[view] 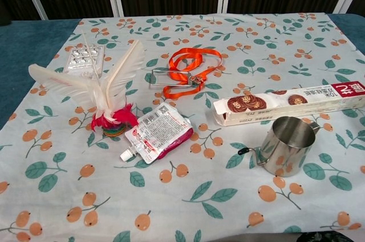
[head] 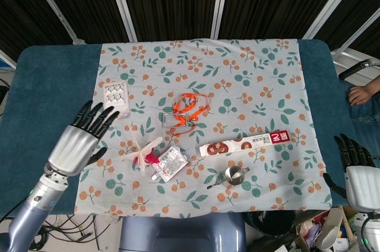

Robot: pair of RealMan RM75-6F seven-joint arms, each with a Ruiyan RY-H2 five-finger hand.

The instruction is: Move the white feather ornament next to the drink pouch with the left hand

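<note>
The white feather ornament point(view: 102, 93) stands upright on its red and rainbow base, touching the left side of the drink pouch point(view: 158, 135). In the head view the feather ornament point(head: 144, 152) and the pouch point(head: 169, 163) lie side by side near the cloth's front left. My left hand point(head: 80, 141) hovers well left of the ornament with fingers spread, holding nothing. My right hand point(head: 358, 176) hangs off the table's right front corner, fingers apart and empty. Neither hand shows in the chest view.
A blister pack point(head: 115, 100) lies behind the left hand. An orange lanyard with a badge holder point(head: 187, 109) sits mid-cloth. A long biscuit box point(head: 246, 144) and a steel cup point(head: 234, 176) are at the front right. A person's hand point(head: 360, 94) rests at the right edge.
</note>
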